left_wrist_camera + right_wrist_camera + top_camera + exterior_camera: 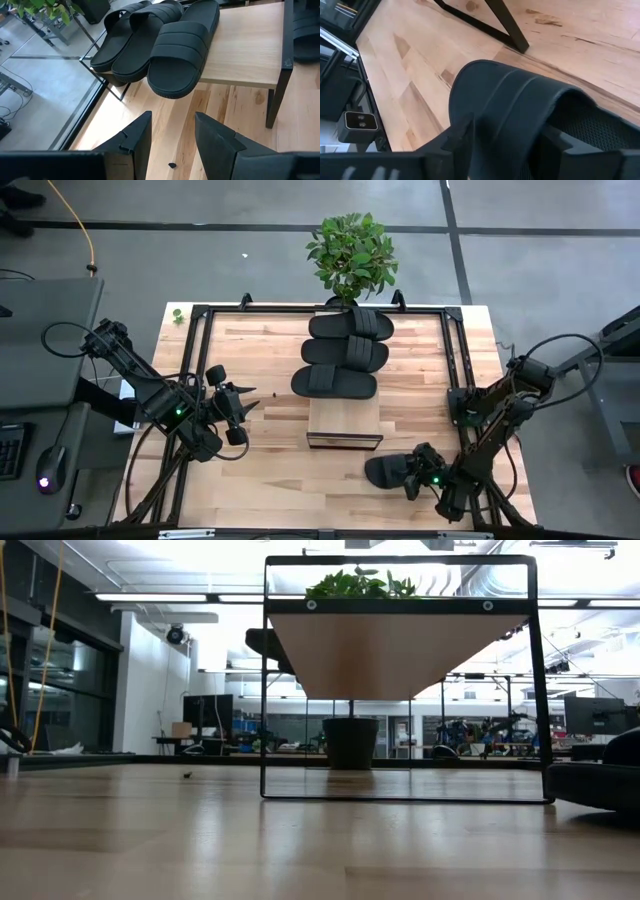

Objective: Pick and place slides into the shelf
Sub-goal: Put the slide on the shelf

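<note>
1. Looking straight down, the high view showed three black slides (340, 352) lying overlapped on the pale shelf (345, 420), beside a potted plant (352, 252); no brand or writing was legible on any of them.
2. The fourth slide (385, 472) lay on the tabletop (270, 470) near the shelf's end, with the right gripper (418, 476) at it.
3. The right wrist view showed the grasp: fingers (457, 142) straddled the strap band, closing on it.
4. The left gripper (240, 412) waited beside the shelf, fingers (137, 140) parted and empty.
5. The low view showed the shelf's underside and dark frame.
</note>
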Tool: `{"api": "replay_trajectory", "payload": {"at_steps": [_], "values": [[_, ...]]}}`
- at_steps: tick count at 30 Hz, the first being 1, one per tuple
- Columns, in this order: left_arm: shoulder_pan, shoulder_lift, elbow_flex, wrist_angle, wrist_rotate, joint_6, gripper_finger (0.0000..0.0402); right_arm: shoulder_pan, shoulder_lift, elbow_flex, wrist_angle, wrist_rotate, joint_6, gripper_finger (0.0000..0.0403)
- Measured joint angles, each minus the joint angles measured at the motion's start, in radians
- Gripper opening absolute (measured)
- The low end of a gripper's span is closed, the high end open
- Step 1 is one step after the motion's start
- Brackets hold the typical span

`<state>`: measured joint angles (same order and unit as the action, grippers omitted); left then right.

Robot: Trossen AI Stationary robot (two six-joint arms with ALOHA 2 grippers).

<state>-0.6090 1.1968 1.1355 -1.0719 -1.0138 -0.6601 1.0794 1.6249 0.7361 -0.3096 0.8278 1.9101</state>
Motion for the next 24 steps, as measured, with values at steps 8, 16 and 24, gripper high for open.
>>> {"api": "replay_trajectory", "payload": {"at_steps": [8, 16, 24], "values": [[0.000, 0.000, 0.000, 0.000, 0.000, 0.000, 0.0134, 0.001, 0.000, 0.001, 0.001, 0.002, 0.001, 0.0065], [0.000, 0.000, 0.000, 0.000, 0.010, -0.001, 0.0134, 0.001, 0.000, 0.002, 0.001, 0.003, 0.002, 0.0005], [0.000, 0.000, 0.000, 0.000, 0.053, -0.002, 0.0134, 0.001, 0.000, 0.002, 0.044, 0.022, -0.022, 0.0002]]}}
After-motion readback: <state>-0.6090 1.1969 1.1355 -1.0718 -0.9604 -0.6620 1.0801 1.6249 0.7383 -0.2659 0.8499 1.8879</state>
